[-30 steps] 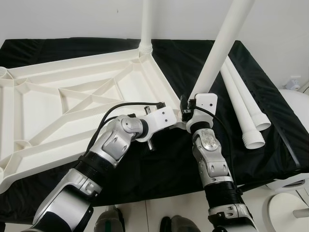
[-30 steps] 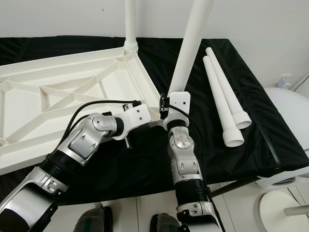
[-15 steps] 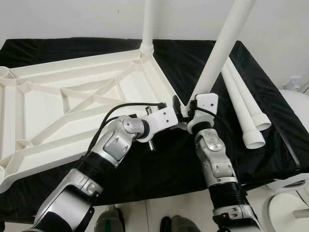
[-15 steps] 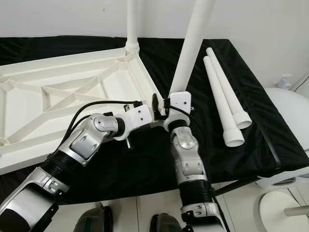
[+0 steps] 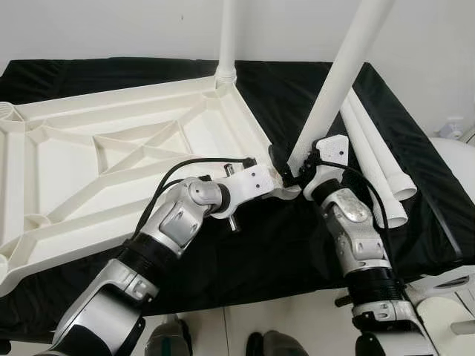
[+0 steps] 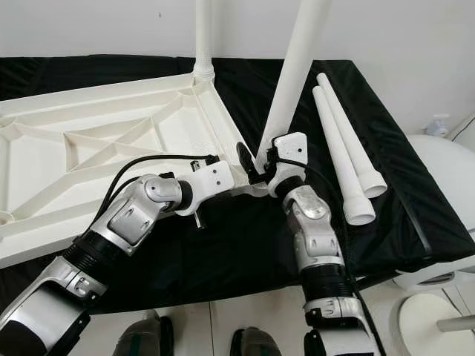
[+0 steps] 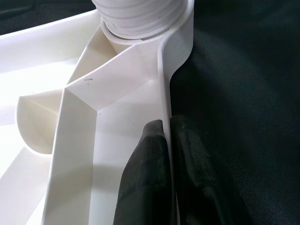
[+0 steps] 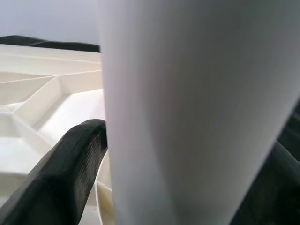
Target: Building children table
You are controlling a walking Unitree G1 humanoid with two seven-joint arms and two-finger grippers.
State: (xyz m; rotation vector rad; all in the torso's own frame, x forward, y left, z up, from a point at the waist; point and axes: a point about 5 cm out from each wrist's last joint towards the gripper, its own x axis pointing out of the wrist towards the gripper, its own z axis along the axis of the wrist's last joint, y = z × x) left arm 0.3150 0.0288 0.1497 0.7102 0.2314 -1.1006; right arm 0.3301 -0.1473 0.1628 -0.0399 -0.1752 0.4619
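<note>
Left eye view, tabletop: the white ribbed tabletop point(image 5: 111, 156) lies upside down on the black-covered bench point(image 5: 415, 148), taken here as the landmark.
Left eye view, fitted leg: a white leg point(image 5: 227, 37) stands upright in the socket at the tabletop's far corner.
Left eye view, tilted leg: a second white leg point(image 5: 343, 78) rises tilted from the tabletop's near right corner (its foot is hidden behind the two wrists).
Left eye view, spare legs: two spare legs point(image 5: 382, 167) lie side by side on the bench cloth, well to the right of the tabletop.
Right eye view, arms: both silver arms meet at the tabletop's near right corner, the left end effector point(image 6: 241, 187) from the left and the right end effector point(image 6: 261, 159) from the right.
Left wrist view, left end effector: its two black fingers point(image 7: 150, 173) are pinched almost together on the tabletop's thin edge wall, one inside the rim and one outside on the cloth side.
Left wrist view, socket: the corner socket point(image 7: 140, 23) just past the fingers holds the ribbed end of a leg.
Right wrist view, right end effector: its fingers point(image 8: 70, 173) are spread around the tilted leg but not closed on it, one on each side, with the tabletop ribs behind.
</note>
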